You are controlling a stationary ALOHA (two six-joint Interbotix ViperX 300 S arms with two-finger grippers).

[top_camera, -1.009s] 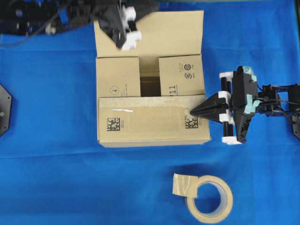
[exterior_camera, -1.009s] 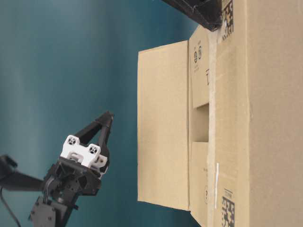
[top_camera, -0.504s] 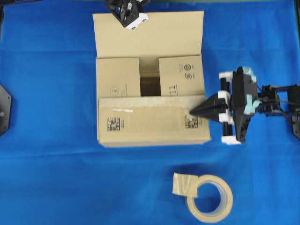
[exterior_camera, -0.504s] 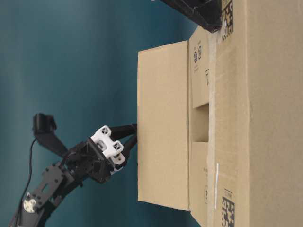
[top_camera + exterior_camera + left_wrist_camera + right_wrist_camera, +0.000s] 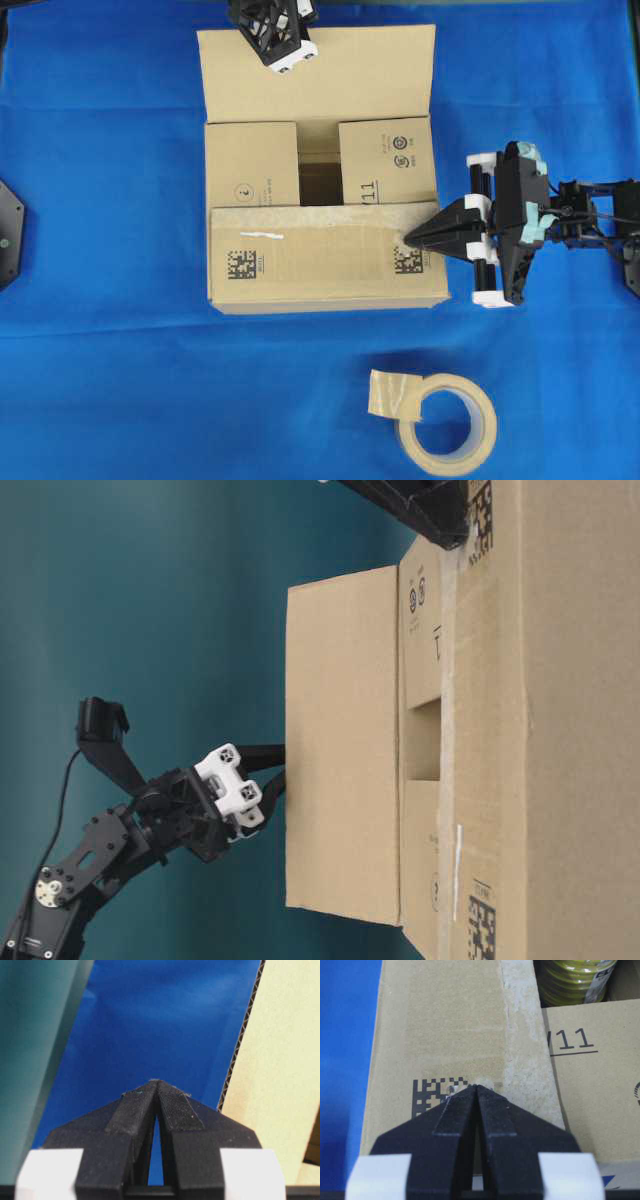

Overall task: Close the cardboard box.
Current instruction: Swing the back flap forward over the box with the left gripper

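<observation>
The box (image 5: 322, 190) is sitting mid-table (image 5: 110, 380), three flaps folded in and its far flap (image 5: 350, 72) standing open. I am holding my left gripper (image 5: 282, 761) fully closed and empty, its tips meeting the outer face of that far flap. I am pressing my right gripper (image 5: 408, 240), likewise closed on nothing, onto the near flap (image 5: 440, 1035) beside a data-matrix code (image 5: 432, 1090). A tape roll (image 5: 445, 423) is lying nearby.

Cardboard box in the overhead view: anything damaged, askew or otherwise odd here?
Nothing looks damaged. The cardboard box is only part closed: its far flap is open, with the shut left gripper at it, and a gap shows between the side flaps. The shut right gripper rests on the folded near flap.
</observation>
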